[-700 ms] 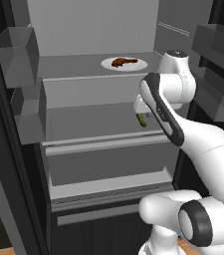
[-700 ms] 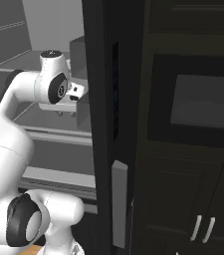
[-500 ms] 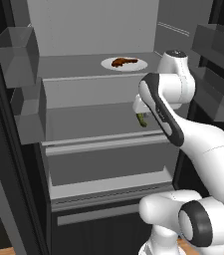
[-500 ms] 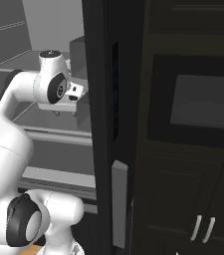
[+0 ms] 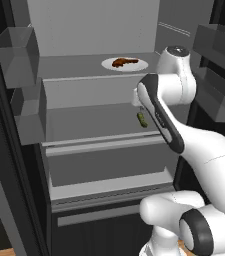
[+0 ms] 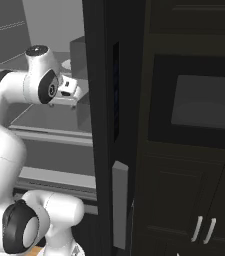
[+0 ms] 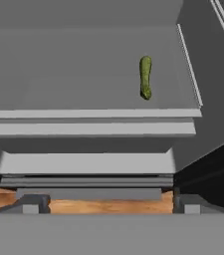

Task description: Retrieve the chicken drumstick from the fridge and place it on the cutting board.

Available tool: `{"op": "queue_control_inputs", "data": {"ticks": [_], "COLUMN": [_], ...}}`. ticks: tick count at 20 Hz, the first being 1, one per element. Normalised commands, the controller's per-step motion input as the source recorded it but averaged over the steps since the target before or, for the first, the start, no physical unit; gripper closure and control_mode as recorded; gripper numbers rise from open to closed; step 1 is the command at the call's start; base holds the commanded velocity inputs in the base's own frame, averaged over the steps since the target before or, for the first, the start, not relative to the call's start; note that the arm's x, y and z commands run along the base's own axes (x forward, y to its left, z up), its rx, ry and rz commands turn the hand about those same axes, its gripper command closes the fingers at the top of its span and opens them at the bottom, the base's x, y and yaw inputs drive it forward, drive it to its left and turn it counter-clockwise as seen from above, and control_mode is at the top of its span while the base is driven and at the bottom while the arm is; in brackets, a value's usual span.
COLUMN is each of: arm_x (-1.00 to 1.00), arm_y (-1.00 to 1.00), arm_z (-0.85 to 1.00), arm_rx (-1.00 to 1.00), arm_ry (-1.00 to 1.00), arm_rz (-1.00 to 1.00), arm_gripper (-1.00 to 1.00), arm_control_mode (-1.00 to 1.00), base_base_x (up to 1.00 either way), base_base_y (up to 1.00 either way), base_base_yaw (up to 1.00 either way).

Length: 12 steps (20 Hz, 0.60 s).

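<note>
The step in hand is the reach into the fridge (image 5: 104,55): the arm is bent inside the open compartment, and the hand (image 7: 108,201) is released, its fingers (image 7: 33,203) standing wide apart with nothing between them. The drumstick (image 5: 124,62) lies on a white plate (image 5: 110,65) on the shelf (image 5: 74,67) above the hand and further back, well apart from it. Just ahead of the hand and a little to the side lies a green pickle (image 7: 145,77) on the lower shelf (image 7: 63,79) (not the thing wanted).

The next move, as I judge it, calls for lifting the hand to the upper shelf, clearing that shelf's front edge, then coming down over the drumstick with the fingers either side of it.

The shelves are flat grey and bare but for these things. Door bins (image 5: 19,52) flank the opening; beside the fridge stand dark cabinets (image 6: 194,190). A strip of wood-toned floor (image 7: 88,205) shows below the hand.
</note>
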Motion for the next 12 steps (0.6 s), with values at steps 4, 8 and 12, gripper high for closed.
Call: {"op": "queue_control_inputs", "data": {"ticks": [4,8,12], "arm_x": [-0.01,0.0,0.0], "arm_y": [0.23,0.3,0.0], "arm_z": [0.62,0.82,0.88], "arm_rx": [0.0,0.0,0.0], "arm_ry": [-0.42,-0.25,-0.12], "arm_rz": [-0.18,-0.18,-0.06], "arm_gripper": [-1.0,-1.0,-1.0], "arm_control_mode": [-1.0,-1.0,-1.0], "base_base_x": [0.0,0.0,0.0], "base_base_y": [0.0,0.0,0.0], "base_base_yaw": [0.0,0.0,0.0]}}
